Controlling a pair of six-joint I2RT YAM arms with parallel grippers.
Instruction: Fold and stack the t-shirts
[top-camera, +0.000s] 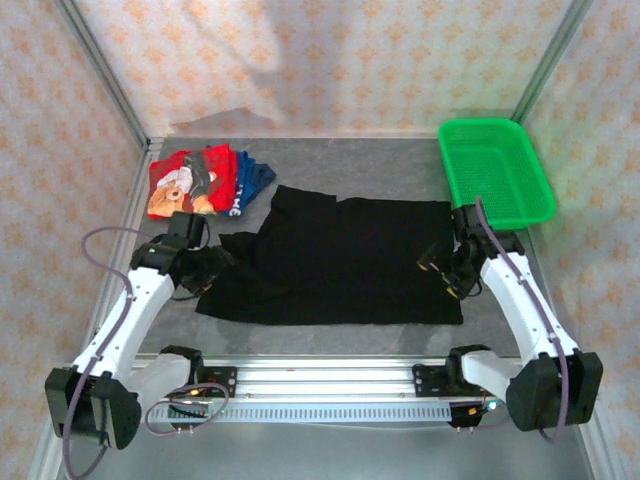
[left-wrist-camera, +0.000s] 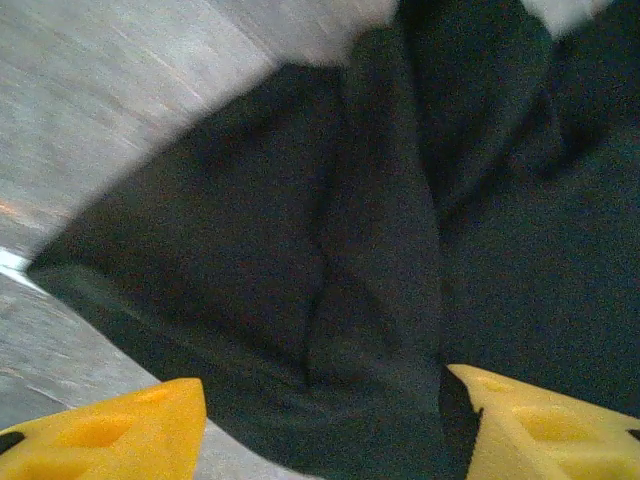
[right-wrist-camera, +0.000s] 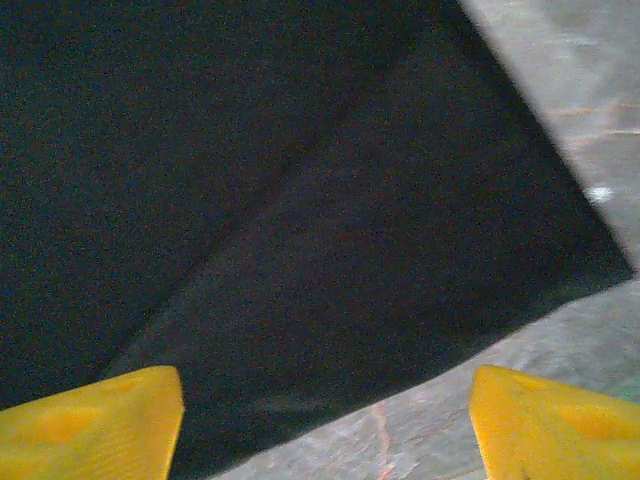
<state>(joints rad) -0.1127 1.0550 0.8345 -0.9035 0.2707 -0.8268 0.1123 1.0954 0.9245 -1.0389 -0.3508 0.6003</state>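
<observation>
A large black t-shirt (top-camera: 340, 260) lies spread flat across the middle of the table. At the back left sits a folded red t-shirt (top-camera: 188, 180) with a cartoon print, and a blue t-shirt (top-camera: 256, 180) lies against its right side. My left gripper (top-camera: 213, 266) hangs over the black shirt's left edge; in the left wrist view its yellow fingers (left-wrist-camera: 110, 435) stand wide apart above rumpled black cloth (left-wrist-camera: 330, 250), open. My right gripper (top-camera: 446, 270) is at the shirt's right edge, open, with the shirt's corner (right-wrist-camera: 300, 220) and bare table between its fingers (right-wrist-camera: 555, 420).
A green plastic mesh basket (top-camera: 497, 170) stands at the back right, close behind the right arm. The grey table (top-camera: 360, 160) is walled by patterned panels at the back and sides. A metal rail (top-camera: 320, 385) with the arm bases runs along the near edge.
</observation>
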